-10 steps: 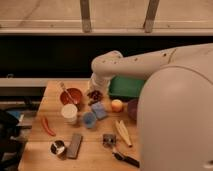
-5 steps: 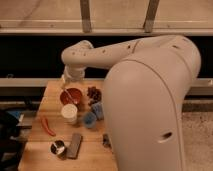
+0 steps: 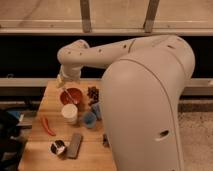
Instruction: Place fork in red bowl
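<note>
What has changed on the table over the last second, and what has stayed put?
The arm swung left across the table, bringing the end effector to the back-left rim of the red bowl; the arm now hides the table's right side. No grasp or release shows. The pale utensil, seemingly the fork, leaning in the red bowl, the white cup, blue cup, blue block and red pepper stayed put.

One desk (image 3: pixel 39 151) bears one red bowl (image 3: pixel 72 95), one fork (image 3: pixel 68 95), one white cup (image 3: pixel 70 113), one blue cup, one blue block, one red pepper (image 3: pixel 47 125); one pincer (image 3: pixel 63 84) hovers over the bowl's left rim.
</note>
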Robot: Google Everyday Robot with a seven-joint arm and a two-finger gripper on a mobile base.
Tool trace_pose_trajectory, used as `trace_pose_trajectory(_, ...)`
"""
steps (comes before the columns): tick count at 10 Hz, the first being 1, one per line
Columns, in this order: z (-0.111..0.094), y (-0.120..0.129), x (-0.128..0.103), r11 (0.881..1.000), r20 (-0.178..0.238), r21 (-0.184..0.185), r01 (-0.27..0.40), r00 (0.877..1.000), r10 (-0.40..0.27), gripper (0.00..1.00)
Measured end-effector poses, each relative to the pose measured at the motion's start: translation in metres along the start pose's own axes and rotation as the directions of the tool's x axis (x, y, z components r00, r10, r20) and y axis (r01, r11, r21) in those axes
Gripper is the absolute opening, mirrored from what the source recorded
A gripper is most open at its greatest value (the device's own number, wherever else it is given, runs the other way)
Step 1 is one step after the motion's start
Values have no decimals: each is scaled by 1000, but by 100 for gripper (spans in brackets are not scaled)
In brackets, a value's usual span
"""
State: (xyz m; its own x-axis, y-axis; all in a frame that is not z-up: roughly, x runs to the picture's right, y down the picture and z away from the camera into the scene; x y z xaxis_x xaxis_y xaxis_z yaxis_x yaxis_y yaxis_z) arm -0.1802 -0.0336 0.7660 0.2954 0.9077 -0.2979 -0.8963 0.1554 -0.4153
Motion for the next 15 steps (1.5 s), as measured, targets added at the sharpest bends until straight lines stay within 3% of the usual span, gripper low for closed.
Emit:
trace_pose_trajectory(3,18,-25,22,999,4,-6,-54,999,54,70)
trace_pose_trajectory(5,39,-26,22,997,4,-44,-66,998,66,70)
trace_pose_trajectory(10,106,6,-22,986,-15,-160,-42,999,40,70)
trace_pose_trajectory(12,137,9,-27,977,-31,-209,-33,999,27,70)
trace_pose_trajectory(15,152,6,-26,971,-47,-236,-43,998,33,70)
